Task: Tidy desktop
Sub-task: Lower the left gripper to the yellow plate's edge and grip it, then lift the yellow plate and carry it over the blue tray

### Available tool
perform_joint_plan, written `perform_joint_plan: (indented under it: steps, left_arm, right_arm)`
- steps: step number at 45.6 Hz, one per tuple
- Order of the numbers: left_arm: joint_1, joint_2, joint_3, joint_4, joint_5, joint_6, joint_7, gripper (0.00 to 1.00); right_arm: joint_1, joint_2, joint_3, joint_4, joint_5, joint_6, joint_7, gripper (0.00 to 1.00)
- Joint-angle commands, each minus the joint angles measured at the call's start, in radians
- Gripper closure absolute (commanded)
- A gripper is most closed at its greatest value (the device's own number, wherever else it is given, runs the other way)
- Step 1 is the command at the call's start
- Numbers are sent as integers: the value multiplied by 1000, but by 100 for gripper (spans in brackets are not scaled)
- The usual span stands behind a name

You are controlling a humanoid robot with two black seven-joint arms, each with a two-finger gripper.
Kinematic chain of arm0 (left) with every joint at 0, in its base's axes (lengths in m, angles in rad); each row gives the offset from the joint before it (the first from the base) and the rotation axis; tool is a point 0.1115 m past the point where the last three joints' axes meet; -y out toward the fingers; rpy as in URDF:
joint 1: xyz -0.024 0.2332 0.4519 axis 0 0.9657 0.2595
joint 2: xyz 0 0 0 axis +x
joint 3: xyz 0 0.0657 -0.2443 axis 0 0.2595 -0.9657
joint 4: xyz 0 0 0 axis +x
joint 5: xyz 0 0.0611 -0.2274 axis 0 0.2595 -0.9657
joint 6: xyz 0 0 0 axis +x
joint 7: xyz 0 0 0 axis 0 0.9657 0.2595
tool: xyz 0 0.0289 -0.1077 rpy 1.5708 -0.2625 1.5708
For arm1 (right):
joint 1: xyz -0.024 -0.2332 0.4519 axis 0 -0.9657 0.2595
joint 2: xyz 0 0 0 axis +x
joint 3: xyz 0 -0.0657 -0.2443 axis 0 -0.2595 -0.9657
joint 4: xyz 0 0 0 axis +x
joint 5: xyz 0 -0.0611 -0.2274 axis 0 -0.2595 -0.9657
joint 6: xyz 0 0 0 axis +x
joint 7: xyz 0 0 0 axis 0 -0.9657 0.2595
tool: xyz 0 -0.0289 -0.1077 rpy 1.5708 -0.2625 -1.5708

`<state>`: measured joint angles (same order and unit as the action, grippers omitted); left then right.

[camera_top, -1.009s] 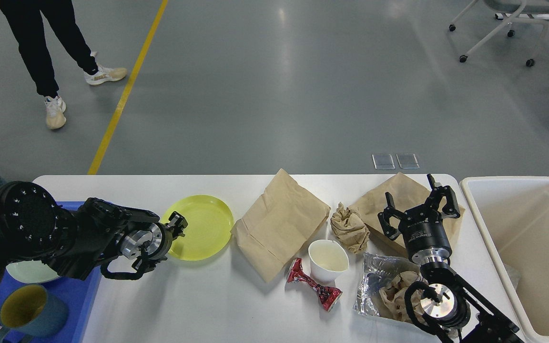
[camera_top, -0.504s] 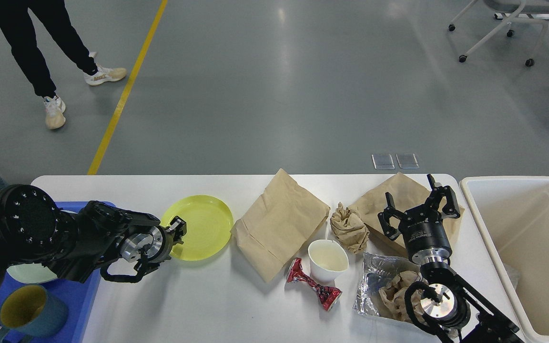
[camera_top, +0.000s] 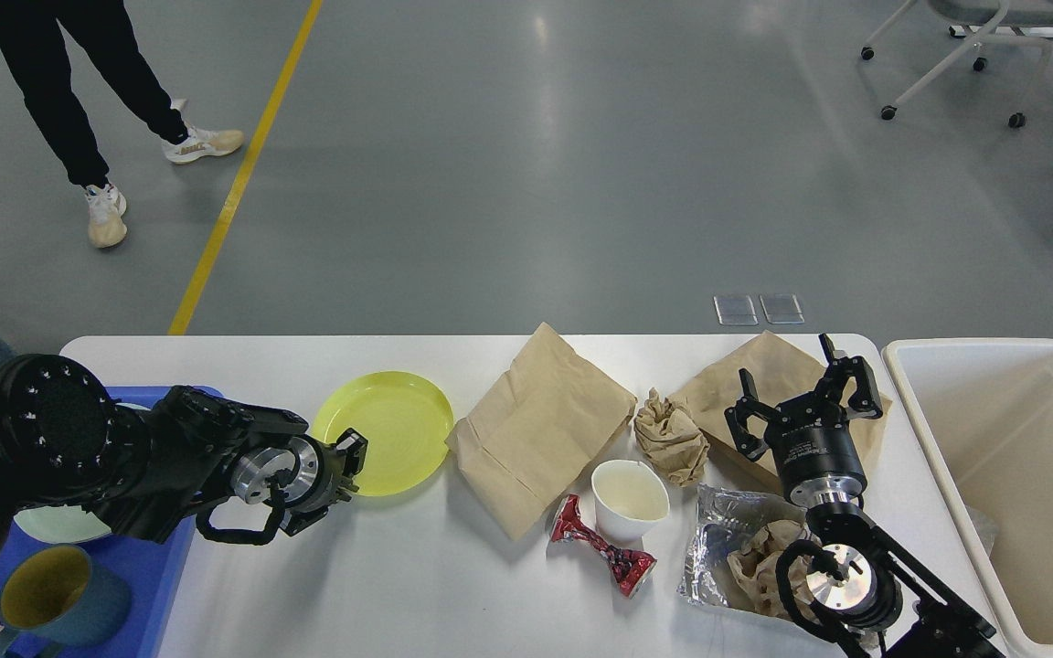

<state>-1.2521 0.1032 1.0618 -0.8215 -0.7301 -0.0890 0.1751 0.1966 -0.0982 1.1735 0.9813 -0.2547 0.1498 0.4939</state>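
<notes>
The white desktop [camera_top: 398, 585] carries a yellow plate [camera_top: 389, 425], a flat brown paper bag [camera_top: 540, 429], a crumpled brown paper ball [camera_top: 670, 437], a white paper cup [camera_top: 629, 498], a crushed red wrapper [camera_top: 601, 546] and a foil sheet [camera_top: 718, 539] with crumpled paper on it. My left gripper [camera_top: 348, 466] sits at the plate's near-left rim; its fingers are black and set at the rim. My right gripper [camera_top: 805, 393] stands open, fingers up, over a second brown paper bag [camera_top: 769, 370], holding nothing.
A cream plastic bin [camera_top: 1011, 429] stands off the table's right end. A blue tray [camera_top: 152, 585] at the left holds a blue mug [camera_top: 60, 599] and a pale green plate [camera_top: 60, 523]. A person's legs [camera_top: 79, 100] are on the floor beyond.
My left gripper has moved slightly right and nearer along the plate's rim, and the yellow plate has shifted a little to the right. The right arm has not moved.
</notes>
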Motion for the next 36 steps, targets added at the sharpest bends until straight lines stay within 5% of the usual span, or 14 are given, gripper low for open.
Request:
perform_joint_plan:
  steps: [1, 20, 36]
  left_arm:
    - [-10, 6, 7, -5, 0, -35, 3, 100]
    - [-27, 33, 21, -44, 0, -57, 6, 100]
    - [-271, 131, 177, -220, -2, -159, -6, 100]
  right_arm:
    - [0, 0, 0, 0, 0, -1, 0, 0]
    - [0, 0, 0, 0, 0, -1, 0, 0]
    - [0, 0, 0, 0, 0, -1, 0, 0]
